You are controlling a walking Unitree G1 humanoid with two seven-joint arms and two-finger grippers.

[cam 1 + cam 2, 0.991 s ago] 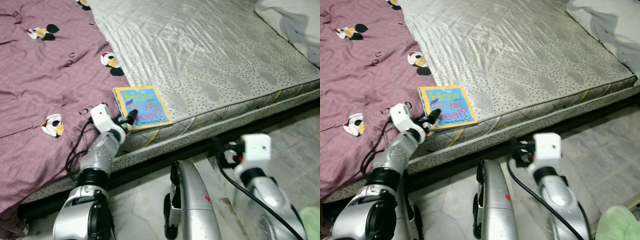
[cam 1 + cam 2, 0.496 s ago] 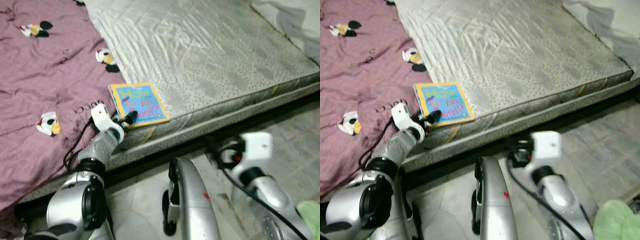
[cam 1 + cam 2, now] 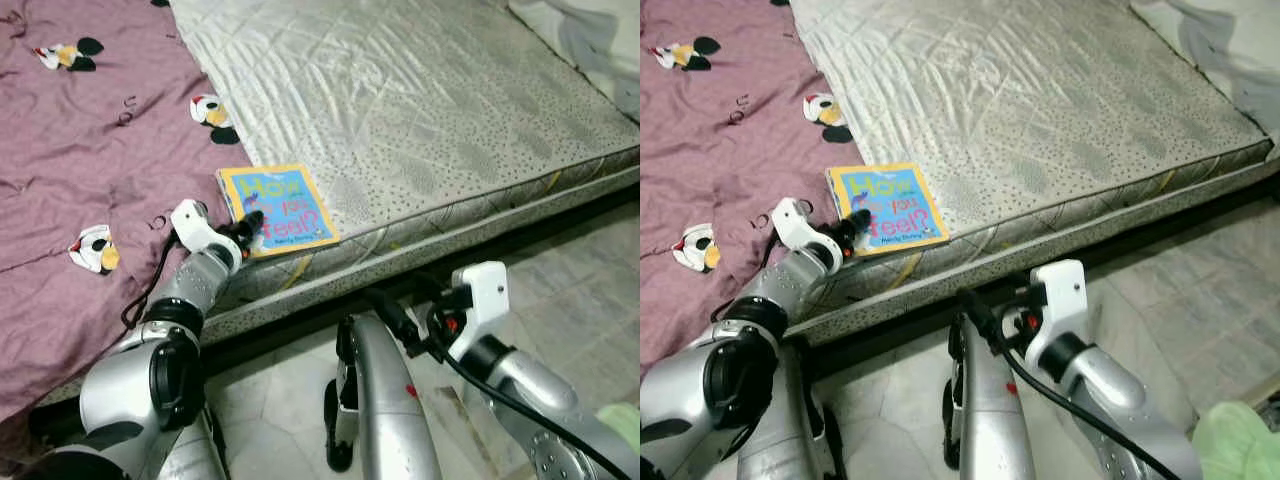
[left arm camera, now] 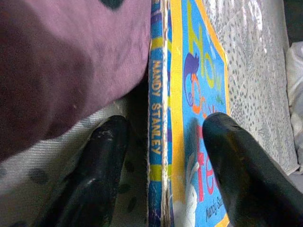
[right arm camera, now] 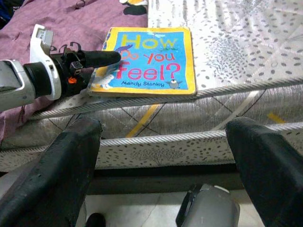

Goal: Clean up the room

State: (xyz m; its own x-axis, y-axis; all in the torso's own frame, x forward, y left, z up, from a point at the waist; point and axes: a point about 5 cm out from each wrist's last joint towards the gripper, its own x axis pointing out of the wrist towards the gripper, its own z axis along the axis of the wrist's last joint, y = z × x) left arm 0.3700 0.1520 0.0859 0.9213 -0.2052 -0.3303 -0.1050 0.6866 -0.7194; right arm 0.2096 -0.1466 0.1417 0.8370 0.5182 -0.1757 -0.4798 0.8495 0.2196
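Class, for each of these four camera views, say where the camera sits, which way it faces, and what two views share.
Left and right eye views: on the head, looking down at the mattress; both arms show.
Left wrist view: along the left gripper, fingers astride the book.
Right wrist view: along the open right gripper, facing the mattress edge.
Shared: all show the book.

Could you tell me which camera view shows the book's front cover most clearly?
The right wrist view: the book faces the camera and its whole title reads. Both eye views show it small on the mattress edge, with the left end effector at its corner. The left wrist view shows mainly its spine, cover foreshortened.
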